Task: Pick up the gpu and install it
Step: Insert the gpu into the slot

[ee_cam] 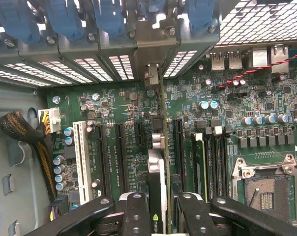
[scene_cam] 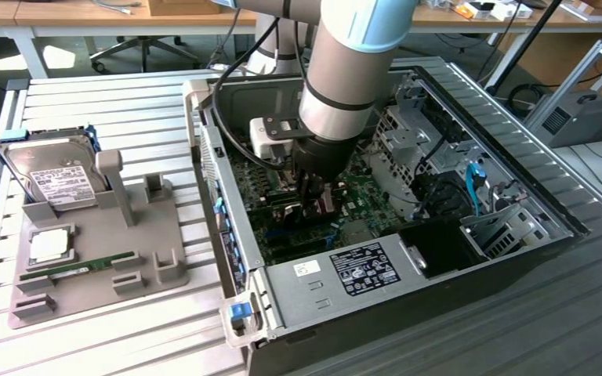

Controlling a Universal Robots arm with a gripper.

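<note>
The gpu (ee_cam: pixel 157 162) was inside the open computer case (scene_cam: pixel 510 180), standing on edge over the motherboard (ee_cam: pixel 119 113). In the wrist view it showed edge-on as a thin card running among the long black expansion slots. Its metal bracket end (ee_cam: pixel 151 74) was up against the rear slot openings under the blue latches (ee_cam: pixel 65 19). Couldn't tell if it was seated in a slot.

The gripper (ee_cam: pixel 158 216) was clamped on the gpu, with one black finger (ee_cam: pixel 133 211) on each face of the card at a narrow opening. In the exterior view the arm (scene_cam: pixel 348 70) reached straight down into the middle of the case.

A white slot (ee_cam: pixel 82 157) and a sleeved cable bundle (ee_cam: pixel 20 130) lay to one side of the card. The empty CPU socket (ee_cam: pixel 266 191) lay on the other side.

Outside the case, on the exterior view's left, a grey holder tray (scene_cam: pixel 165 274) sat on the slatted table (scene_cam: pixel 103 345). It held the hard drive (scene_cam: pixel 56 176) with blue rails upright, a square chip (scene_cam: pixel 50 245), and a memory stick (scene_cam: pixel 76 268) standing on its long edge.
</note>
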